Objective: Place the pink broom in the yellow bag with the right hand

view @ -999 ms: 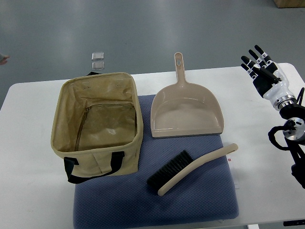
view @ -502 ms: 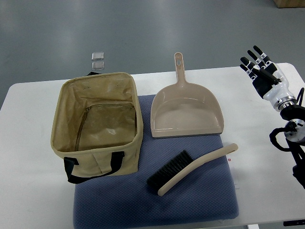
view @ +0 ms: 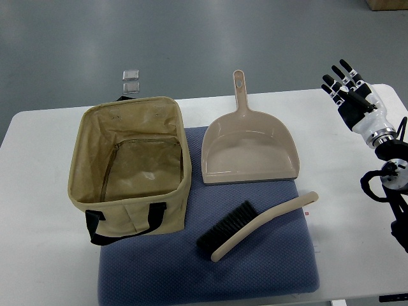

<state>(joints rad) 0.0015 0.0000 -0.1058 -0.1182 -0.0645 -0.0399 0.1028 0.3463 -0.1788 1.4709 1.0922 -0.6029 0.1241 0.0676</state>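
Right hand at the upper right of the frame, shifted very slightly leftward compared with a second ago and scarcely at all over the last half second; fingers spread wide, holding nothing. Arm entering from the right edge, wrist and cabling visible at right centre. Left hand out of view.

Broom at lower centre, lying on the blue mat, in the same place and pose as in both earlier views: dark bristles toward the lower left, pale curved handle running up to the right, its tip near the mat's right edge. Well apart from the hand; no contact yet. Bag at centre left, open at the top, nothing visible inside, black strap hanging over its near wall, right part resting on the mat's left portion. Dustpan at upper centre, handle pointing toward the top of the frame, its open lip just above the broom.

Judgement: task barely begun; the small drift reads as the very start of an approach, with the reach down to the handle, the grasp and the carry leftward to the bag all still to come.

White bench with rounded corners beneath everything. Grey floor beyond, two small pale squares on it above the bag; a brown corner at the extreme upper right, unidentifiable.
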